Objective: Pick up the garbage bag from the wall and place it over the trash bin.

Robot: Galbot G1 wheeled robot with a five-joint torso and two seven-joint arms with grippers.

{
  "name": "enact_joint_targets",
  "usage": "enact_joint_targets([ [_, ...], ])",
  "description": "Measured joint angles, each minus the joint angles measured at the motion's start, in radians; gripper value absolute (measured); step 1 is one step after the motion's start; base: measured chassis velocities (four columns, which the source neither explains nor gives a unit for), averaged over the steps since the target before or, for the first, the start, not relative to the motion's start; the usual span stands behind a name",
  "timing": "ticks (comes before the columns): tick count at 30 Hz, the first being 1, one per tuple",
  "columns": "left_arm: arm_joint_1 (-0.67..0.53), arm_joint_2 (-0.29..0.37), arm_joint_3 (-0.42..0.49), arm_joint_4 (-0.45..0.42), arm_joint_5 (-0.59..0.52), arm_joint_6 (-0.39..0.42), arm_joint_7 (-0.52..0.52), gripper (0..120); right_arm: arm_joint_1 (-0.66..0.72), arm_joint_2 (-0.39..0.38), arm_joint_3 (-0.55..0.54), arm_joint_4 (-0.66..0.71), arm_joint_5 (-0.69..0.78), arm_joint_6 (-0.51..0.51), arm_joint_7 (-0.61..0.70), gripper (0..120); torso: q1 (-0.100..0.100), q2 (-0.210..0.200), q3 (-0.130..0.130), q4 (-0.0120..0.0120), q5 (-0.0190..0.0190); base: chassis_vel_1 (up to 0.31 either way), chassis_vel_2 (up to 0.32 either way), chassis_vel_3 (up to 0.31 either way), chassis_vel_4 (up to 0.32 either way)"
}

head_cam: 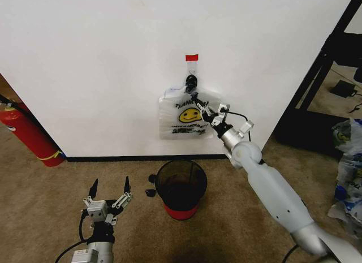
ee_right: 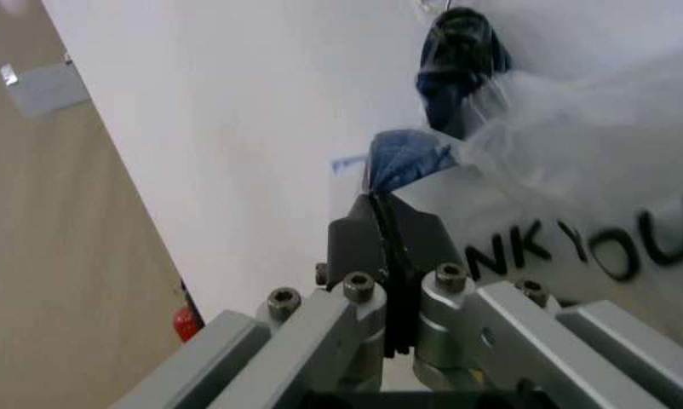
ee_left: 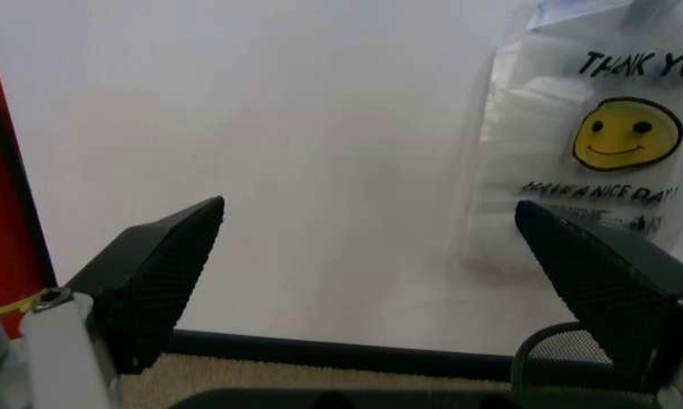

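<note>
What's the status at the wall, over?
Right gripper shut on the garbage bag at its blue handle, bag hanging on the hook. Left gripper open, low by the trash bin. Nothing in the way.

Garbage bag (ee_left: 597,162) cut off rightward in the wrist views.

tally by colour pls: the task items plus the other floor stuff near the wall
White: 1, garbage bag hanging on the wall, pinched by the right gripper
Black: 1, trash bin with red base
Red: 1, fire extinguisher
Total: 3
Left gripper open, low, idle.
</note>
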Motion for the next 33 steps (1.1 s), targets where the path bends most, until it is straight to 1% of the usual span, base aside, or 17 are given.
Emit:
enact_joint_targets([
  [5, 0.001, 0.003, 0.004, -0.003, -0.001, 0.000, 0.000, 100, -0.099, -0.023, 0.026, 0.061, -0.030, 0.008, 0.003, 0, 0.000, 0.000, 0.000, -0.0001, -0.0001, 0.000, 0.000, 0.000, 0.000],
  [7, 0.001, 0.003, 0.005, -0.004, -0.001, 0.000, -0.001, 100, -0.141, -0.026, 0.037, 0.091, -0.050, 0.011, 0.007, 0, 0.000, 0.000, 0.000, -0.0001, 0.0000, 0.000, 0.000, 0.000, 0.000],
  [8, 0.001, 0.003, 0.005, -0.004, -0.001, 0.000, -0.001, 100, -0.141, -0.026, 0.037, 0.091, -0.050, 0.011, 0.007, 0, 0.000, 0.000, 0.000, -0.0001, 0.0000, 0.000, 0.000, 0.000, 0.000],
  [15, -0.003, 0.012, 0.011, -0.004, -0.005, 0.000, -0.002, 100, -0.297, -0.038, 0.091, 0.204, -0.120, 0.021, 0.018, 0, 0.000, 0.000, 0.000, -0.0001, -0.0002, 0.000, 0.000, 0.000, 0.000],
  [17, -0.004, 0.013, 0.012, -0.004, -0.006, 0.000, -0.002, 100, -0.310, -0.040, 0.096, 0.212, -0.127, 0.022, 0.018, 0, 0.000, 0.000, 0.000, -0.0001, 0.0000, 0.000, 0.000, 0.000, 0.000],
  [20, -0.008, 0.015, 0.013, -0.003, -0.010, 0.000, -0.002, 100, -0.370, -0.046, 0.125, 0.251, -0.159, 0.029, 0.018, 0, 0.000, 0.000, 0.000, -0.0001, -0.0002, 0.000, 0.000, 0.000, 0.000],
  [23, -0.008, 0.016, 0.013, -0.003, -0.013, -0.001, -0.002, 100, -0.394, -0.045, 0.137, 0.264, -0.171, 0.033, 0.017, 0, 0.000, 0.000, 0.000, -0.0001, 0.0000, 0.000, 0.000, 0.000, 0.000],
  [30, -0.015, 0.023, 0.017, 0.007, -0.021, -0.003, -0.002, 100, -0.527, -0.038, 0.171, 0.348, -0.249, 0.057, 0.010, 0, 0.000, 0.000, 0.000, -0.0001, -0.0001, 0.000, 0.000, 0.000, 0.000],
  [33, -0.016, 0.024, 0.018, 0.007, -0.023, -0.003, -0.002, 100, -0.554, -0.033, 0.174, 0.363, -0.266, 0.062, 0.010, 0, 0.000, 0.000, 0.000, 0.0000, -0.0002, 0.000, 0.000, 0.000, 0.000],
])
